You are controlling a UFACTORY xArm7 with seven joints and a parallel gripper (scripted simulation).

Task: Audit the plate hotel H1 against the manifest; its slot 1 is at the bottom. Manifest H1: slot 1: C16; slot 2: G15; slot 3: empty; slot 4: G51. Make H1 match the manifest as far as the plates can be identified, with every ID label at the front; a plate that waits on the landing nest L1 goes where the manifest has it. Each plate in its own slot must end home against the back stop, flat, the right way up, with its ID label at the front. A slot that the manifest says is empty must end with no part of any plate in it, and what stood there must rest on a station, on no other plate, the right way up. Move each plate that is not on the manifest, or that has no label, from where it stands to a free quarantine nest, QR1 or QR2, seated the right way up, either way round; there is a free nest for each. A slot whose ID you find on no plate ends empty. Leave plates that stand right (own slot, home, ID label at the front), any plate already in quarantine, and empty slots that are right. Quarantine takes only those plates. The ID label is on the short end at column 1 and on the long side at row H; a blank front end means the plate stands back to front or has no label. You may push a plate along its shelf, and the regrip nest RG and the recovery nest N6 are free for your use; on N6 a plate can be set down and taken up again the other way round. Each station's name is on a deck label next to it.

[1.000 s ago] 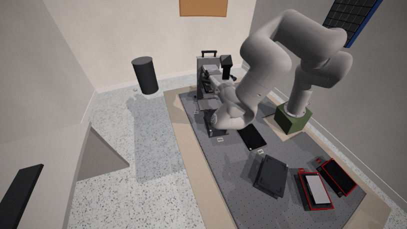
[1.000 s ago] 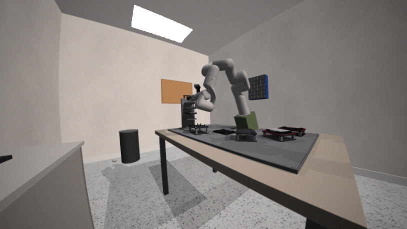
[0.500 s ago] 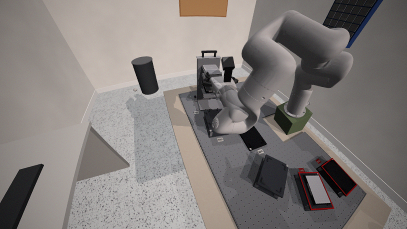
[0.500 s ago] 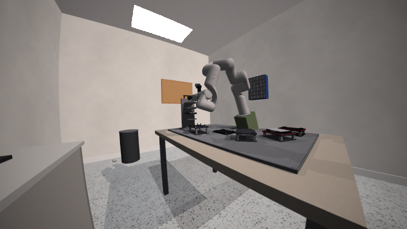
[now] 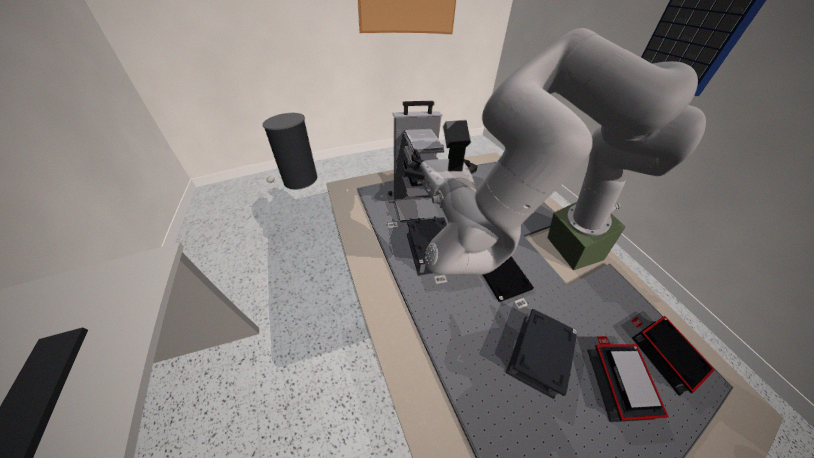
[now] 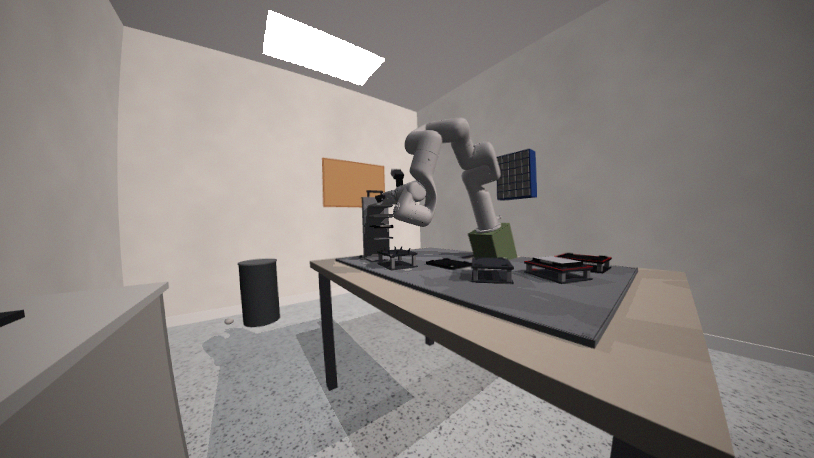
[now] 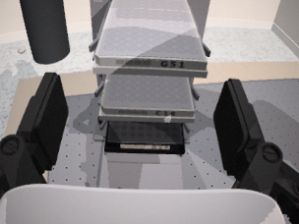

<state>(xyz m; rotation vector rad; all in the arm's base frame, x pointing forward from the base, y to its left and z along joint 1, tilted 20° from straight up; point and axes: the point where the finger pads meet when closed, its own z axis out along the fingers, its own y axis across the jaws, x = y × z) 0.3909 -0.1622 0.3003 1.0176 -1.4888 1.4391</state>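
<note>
The hotel H1 [image 5: 400, 126] [image 6: 368, 236] stands at the far end. In the wrist view, the pale plate G51 [image 7: 148, 39] is uppermost, its label at the front. Below it is a pale plate [image 7: 145, 93] whose front label seems to read C16. Lower still is a dark plate [image 7: 145, 134] with a pale strip on its front, unreadable here. The bottom shelf seems to hold no plate. My gripper [image 7: 142, 93] is open before the hotel, its fingers wide at either side of the stack, touching no plate. A white-topped plate [image 5: 636, 378] [image 6: 557, 260] rests on one red quarantine nest [image 5: 658, 412].
The other red nest [image 5: 680, 353] holds no visible plate. Regrip nest RG [image 5: 420, 259] [image 6: 397, 252] stands before the hotel, partly behind the arm. The low black nest N6 [image 5: 508, 280] [image 6: 447, 263] and a raised grey nest [image 5: 543, 353] [image 6: 492, 264] stand nearer the red nests.
</note>
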